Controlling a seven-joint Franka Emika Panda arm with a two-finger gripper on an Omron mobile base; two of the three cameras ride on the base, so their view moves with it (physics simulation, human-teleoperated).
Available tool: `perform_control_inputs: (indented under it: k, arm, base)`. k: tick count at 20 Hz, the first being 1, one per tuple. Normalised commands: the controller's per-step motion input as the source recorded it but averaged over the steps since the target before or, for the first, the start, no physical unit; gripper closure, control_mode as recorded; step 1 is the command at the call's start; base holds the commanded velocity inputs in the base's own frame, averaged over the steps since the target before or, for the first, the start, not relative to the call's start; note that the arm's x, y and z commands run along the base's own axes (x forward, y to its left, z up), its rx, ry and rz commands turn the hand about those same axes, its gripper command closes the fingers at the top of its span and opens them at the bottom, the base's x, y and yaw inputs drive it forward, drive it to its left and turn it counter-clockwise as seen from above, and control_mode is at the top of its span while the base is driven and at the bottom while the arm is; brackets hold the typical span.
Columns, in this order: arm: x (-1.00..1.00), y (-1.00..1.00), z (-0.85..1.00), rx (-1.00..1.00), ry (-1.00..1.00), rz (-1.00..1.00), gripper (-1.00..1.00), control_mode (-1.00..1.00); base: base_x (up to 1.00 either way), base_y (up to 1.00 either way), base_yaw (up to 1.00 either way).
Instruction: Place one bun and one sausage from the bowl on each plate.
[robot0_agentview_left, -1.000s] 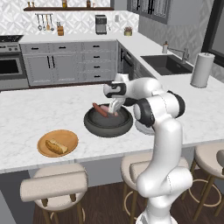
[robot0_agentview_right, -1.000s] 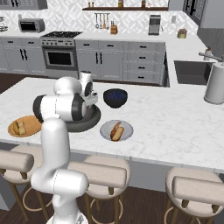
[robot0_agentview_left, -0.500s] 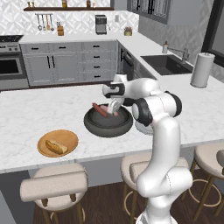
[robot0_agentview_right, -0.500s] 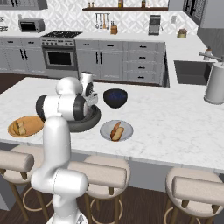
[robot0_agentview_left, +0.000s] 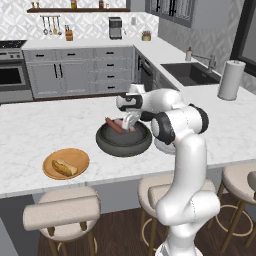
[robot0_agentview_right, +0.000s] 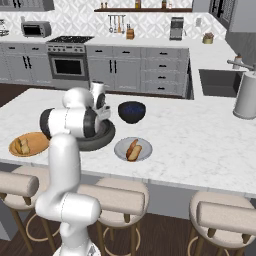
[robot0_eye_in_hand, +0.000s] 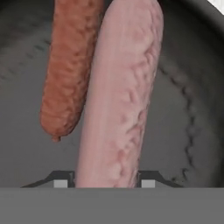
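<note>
Hand view: gripper clasps pink sausage over bowl; right base view shows grey plate bunned

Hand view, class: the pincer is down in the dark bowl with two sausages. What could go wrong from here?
1. The pink sausage lies against the reddish sausage, so closing the pincer might drag both.
2. The bowl wall curves up close by; a lifted sausage might clip it and slip.

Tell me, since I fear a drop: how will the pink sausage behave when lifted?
The pink sausage looks smooth and round, so it may slip or roll. It lies straight between the claw tips, so probably stiff. Slim, likely light.
</note>
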Motion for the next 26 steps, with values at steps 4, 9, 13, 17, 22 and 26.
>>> perform_control_inputs:
  k: [4,9,13,17,22,26]
  arm:
    - [-0.6,-0.32,0.82,0.0,-0.07,-0.07,1.0,-1.0]
    - [-0.65,-0.9,0.28,-0.02,0.1,-0.31,1.0,-1.0]
    - [-0.03,-1.0,-0.15,0.0,0.11,-0.62,1.0,-1.0]
    - [0.04,-0.8,-0.36,-0.07,0.11,-0.57,1.0,-1.0]
    - [0.0,-0.1,-0.59,-0.09,0.02,-0.09,1.0,-1.0]
    - [-0.21,-0.13,-0.36,-0.01,0.01,-0.03,1.0,-1.0]
  base:
    - [0.0,0.0,0.0]
    - [0.0,0.0,0.0]
    - [0.0,0.0,0.0]
    - [0.0,0.0,0.0]
    - [0.0,0.0,0.0]
    - [0.0,0.0,0.0]
